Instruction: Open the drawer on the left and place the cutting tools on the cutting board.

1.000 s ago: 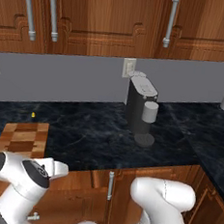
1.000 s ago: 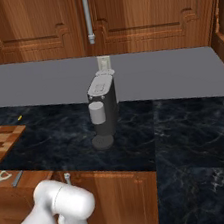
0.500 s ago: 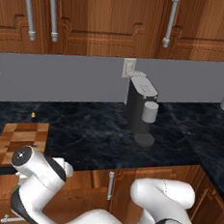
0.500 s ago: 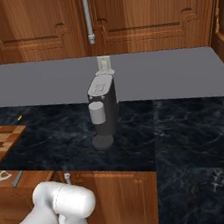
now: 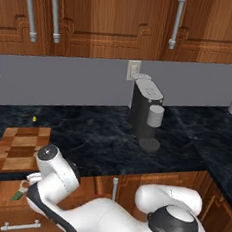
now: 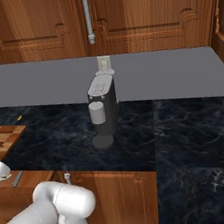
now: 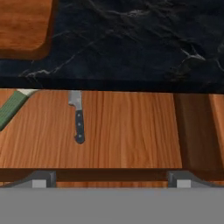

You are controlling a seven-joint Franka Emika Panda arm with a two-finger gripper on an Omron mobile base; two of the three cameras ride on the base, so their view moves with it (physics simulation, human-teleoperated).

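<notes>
Two cutting tools, the knife [image 7: 78, 120] and the peeler [image 7: 12, 108], lie in the open drawer [image 7: 127, 131] below our wide-open gripper [image 7: 111, 178], which has moved up from the drawer's front; we judge pickup next, with the cutting board [image 5: 22, 145] empty

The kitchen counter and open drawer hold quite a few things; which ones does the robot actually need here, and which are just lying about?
Needed:
drawer, already open
knife, lying inside it
peeler, also inside
cutting board on the counter
gripper, open above the drawer

Just about:
coffee machine
pale spout head on it
upper cabinets
wall outlet
</notes>
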